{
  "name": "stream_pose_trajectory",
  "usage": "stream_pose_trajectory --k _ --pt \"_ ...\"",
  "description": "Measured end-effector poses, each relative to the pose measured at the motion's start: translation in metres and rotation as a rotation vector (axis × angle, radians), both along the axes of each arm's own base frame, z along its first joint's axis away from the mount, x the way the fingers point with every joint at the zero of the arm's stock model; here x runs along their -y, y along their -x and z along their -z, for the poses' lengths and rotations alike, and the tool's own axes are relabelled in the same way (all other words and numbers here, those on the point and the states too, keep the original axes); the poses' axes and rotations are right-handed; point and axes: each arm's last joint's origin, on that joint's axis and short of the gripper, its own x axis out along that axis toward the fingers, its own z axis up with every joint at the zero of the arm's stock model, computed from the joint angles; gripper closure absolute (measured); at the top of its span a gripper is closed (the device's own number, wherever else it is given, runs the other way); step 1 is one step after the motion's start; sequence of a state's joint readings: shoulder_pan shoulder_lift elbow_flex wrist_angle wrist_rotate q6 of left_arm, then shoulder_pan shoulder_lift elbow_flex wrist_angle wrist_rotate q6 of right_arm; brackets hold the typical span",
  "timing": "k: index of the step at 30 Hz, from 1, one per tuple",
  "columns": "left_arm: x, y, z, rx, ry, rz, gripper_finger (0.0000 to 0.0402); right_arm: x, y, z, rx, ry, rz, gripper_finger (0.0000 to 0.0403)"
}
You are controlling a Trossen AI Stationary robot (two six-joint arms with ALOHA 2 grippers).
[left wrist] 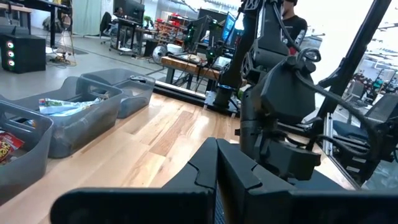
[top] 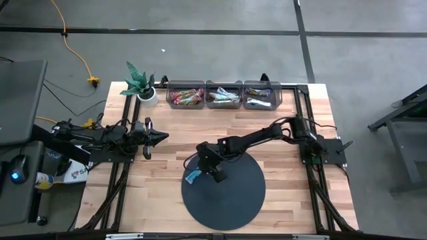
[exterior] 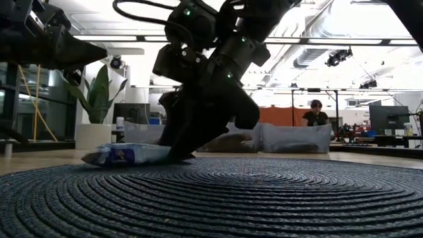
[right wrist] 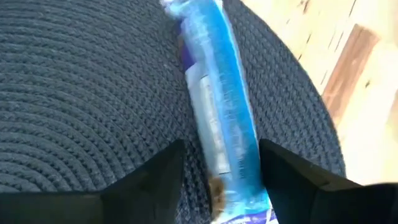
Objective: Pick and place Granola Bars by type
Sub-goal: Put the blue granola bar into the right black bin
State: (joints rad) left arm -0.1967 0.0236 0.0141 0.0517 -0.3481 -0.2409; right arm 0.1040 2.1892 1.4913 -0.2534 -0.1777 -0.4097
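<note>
Your right gripper [right wrist: 221, 168] is down on the dark woven round mat [top: 233, 200], its two fingers standing apart with the light blue granola bar [right wrist: 217, 106] lying lengthwise between them. Neither finger presses the wrapper yet, so nothing is held; the straddle looks set up for a pinch across the bar's narrow width, the easiest way to take a flat, slippery packet.

In the high view that bar [top: 193, 176] lies at the mat's left edge, just inside the rim toward the bare wood. It lies flat, so the fingertips probably have to sit almost on the weave before closing, or they may skate over the foil.

Farther out, along the back edge of the table [top: 167, 147], three clear bins stand in a row. The left bin [top: 185, 97] holds red-wrapped bars, the middle bin [top: 223, 97] white and light-blue ones, the right bin [top: 261, 97] blue ones, so this bar most likely belongs in one of those two.

Your left gripper [top: 157, 137] waits above the wood well left of the mat, fingers together. A potted plant [top: 141, 85] stands beside the left bin.
</note>
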Motion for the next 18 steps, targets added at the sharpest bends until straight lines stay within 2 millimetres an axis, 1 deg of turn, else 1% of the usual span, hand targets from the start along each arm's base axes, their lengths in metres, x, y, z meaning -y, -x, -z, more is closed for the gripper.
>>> stream_pose_trajectory --k 6,18 --pt "0.0 0.0 0.0001 -0.001 0.0 0.0 0.04 -0.0006 -0.0002 0.0103 -0.043 -0.049 0.007 0.0233" --pt "0.0001 0.0 0.0 0.0 0.0 0.002 0.04 0.0028 -0.0006 0.011 -0.063 -0.086 0.081 0.0285"
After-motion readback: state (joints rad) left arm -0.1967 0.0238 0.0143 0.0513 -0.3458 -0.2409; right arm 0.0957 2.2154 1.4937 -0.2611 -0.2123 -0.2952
